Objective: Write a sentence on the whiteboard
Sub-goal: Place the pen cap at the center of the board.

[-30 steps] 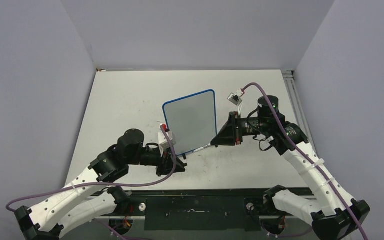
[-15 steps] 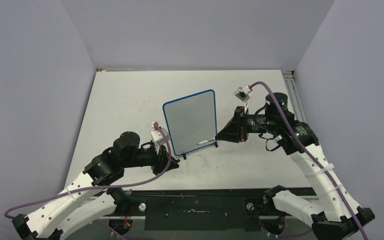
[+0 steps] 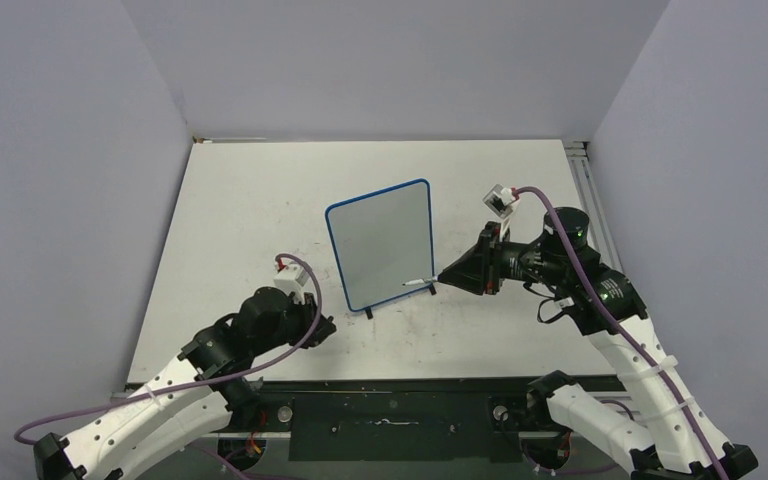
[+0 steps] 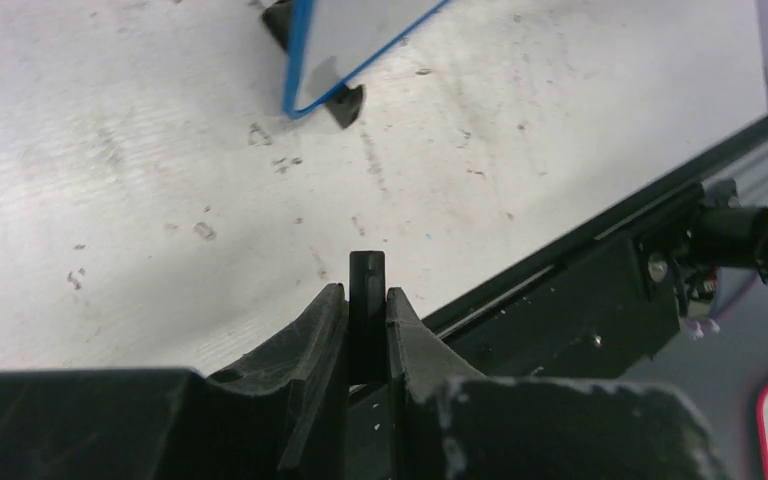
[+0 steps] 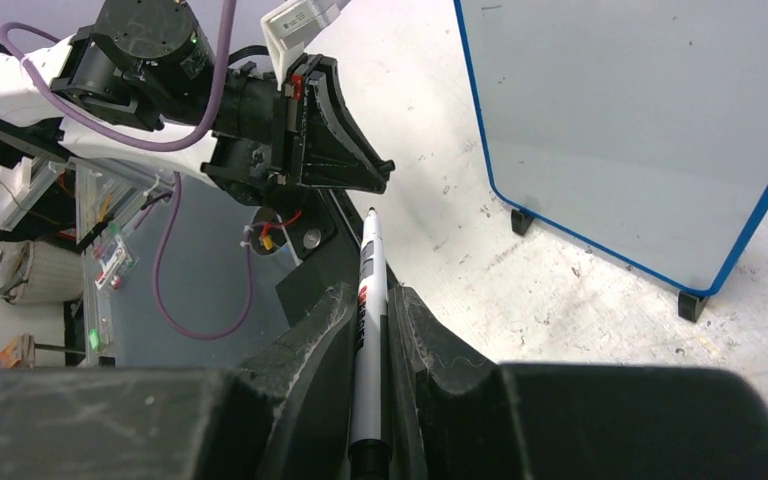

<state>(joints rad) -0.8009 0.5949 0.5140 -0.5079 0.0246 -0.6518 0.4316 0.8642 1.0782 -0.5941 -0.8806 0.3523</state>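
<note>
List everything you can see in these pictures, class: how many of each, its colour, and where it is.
whiteboard: one, white with a blue frame, upright mid-table, no writing visible
feet: two, black, under the whiteboard
marker: one, white with a dark tip, uncapped, tip by the whiteboard's lower right corner
small black piece: one, black, between the left fingers; perhaps a cap
table: one, white, scuffed
left gripper: one, black, shut on the small black piece, near-left of the whiteboard
right gripper: one, black, shut on the marker, right of the whiteboard
</note>
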